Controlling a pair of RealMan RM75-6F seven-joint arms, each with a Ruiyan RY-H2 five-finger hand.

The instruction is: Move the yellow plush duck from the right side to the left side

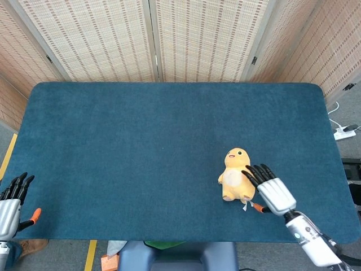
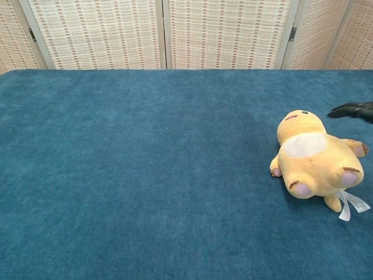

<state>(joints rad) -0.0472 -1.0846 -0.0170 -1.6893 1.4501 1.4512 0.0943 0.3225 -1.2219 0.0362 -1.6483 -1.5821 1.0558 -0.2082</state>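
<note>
Blue felt table [image 1: 113,147], fuzzy yellow plush duck [image 1: 236,176] on back, R hand [image 1: 269,189] splayed w/ fingers apart beside it

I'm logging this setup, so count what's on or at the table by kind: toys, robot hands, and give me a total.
Plush duck: 1
Robot hands: 2, the left hand and the right hand
Total: 3
</note>
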